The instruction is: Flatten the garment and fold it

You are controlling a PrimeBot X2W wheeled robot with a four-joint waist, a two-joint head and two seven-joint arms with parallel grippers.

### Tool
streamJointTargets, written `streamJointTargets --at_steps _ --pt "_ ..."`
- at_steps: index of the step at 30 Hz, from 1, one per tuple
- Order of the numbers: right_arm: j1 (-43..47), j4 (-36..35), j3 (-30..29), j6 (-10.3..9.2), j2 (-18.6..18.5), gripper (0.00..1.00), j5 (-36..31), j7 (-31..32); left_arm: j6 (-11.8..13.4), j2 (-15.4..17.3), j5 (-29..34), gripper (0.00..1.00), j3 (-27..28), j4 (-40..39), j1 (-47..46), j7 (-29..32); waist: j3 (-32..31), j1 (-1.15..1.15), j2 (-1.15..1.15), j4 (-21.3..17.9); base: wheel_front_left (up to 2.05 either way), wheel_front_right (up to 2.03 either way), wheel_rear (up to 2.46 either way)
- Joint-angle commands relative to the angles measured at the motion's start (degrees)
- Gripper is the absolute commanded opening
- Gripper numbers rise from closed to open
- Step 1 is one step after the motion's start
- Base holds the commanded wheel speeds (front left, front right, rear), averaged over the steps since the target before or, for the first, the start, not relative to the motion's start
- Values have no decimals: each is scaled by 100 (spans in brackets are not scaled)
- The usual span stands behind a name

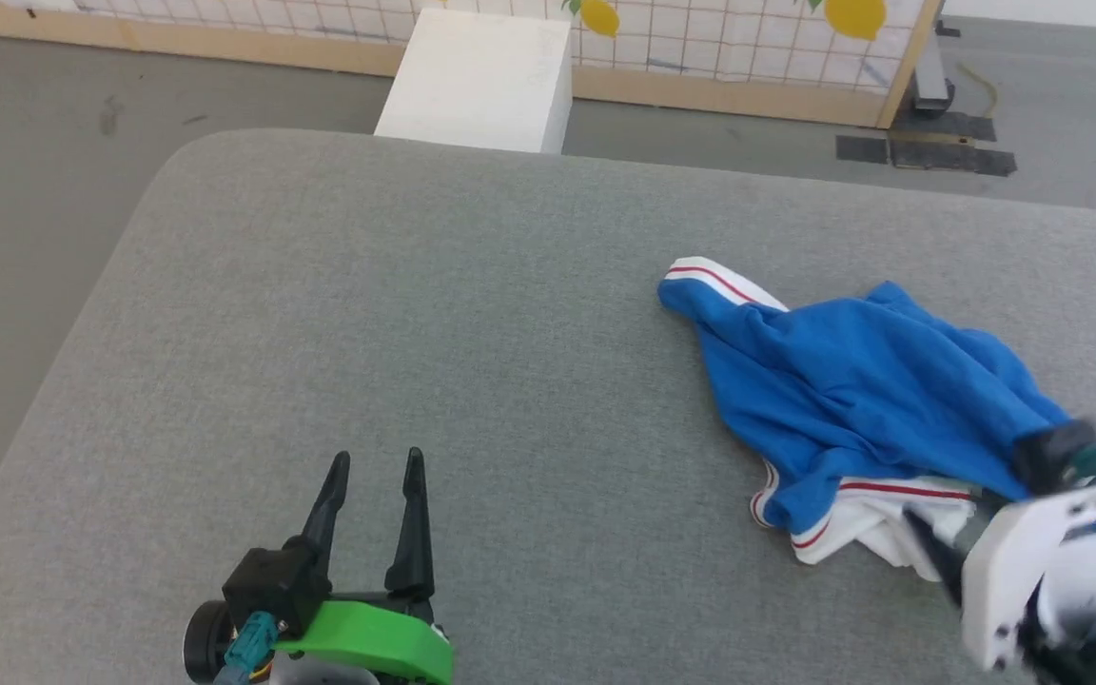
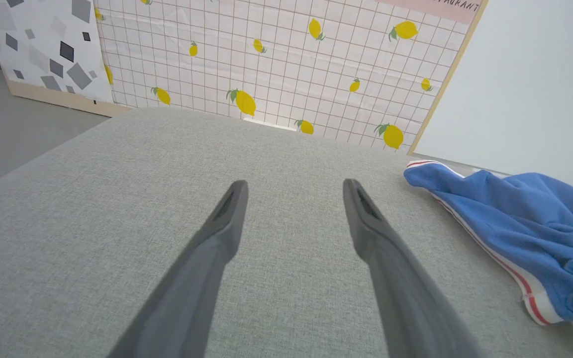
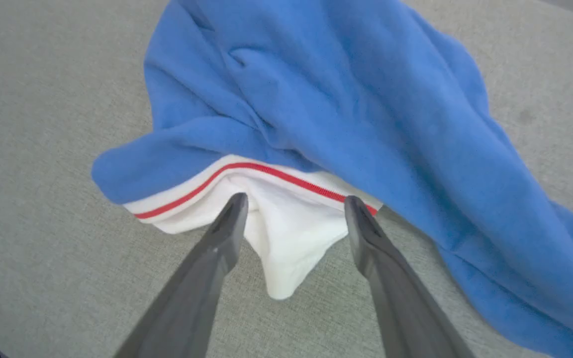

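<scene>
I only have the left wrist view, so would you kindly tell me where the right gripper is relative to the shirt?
Observer: The right gripper is at the near edge of the garment, its fingers straddling a white sleeve.
Operator: Is it gripping the cloth?
Observer: No, its jaws stand wide open, nothing pinched.
Operator: How does the shirt lie overall?
Observer: Head view shows it crumpled on the grey cushion, well to the right of the left gripper.

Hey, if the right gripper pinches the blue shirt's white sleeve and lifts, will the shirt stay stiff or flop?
Likely floppy: the garment lies in soft crumpled folds, so lifted by its white sleeve it should drape. It looks thin and light. On the grey fabric surface, a push would probably bunch it, not slide it.
</scene>
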Motion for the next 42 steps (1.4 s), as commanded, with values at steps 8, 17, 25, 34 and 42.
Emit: streamJointTargets --at_steps 8,17,25,34,42 --pt "-152 1002 525 -8 -104 100 -440 -337 36 -13 -48 100 -32 -9 -152 -21 277 0 0 276 0 0 0" --pt "-883 1486 916 -8 -242 0 -472 -424 73 -13 -53 100 36 -38 -216 -21 375 0 0 64 0 0 0" --pt "-1013 648 648 -8 -354 0 -68 -587 106 -13 -119 100 48 -65 -304 -21 253 0 0 -339 0 0 0" --pt "1173 -551 -753 -8 -227 0 142 166 91 -13 -147 100 123 -81 -207 -21 309 0 0 -448 0 0 0" --pt "2527 -681 -1722 -8 3 18 -352 183 45 -13 -109 100 212 -28 -117 -21 353 0 0 -485 0 0 0"
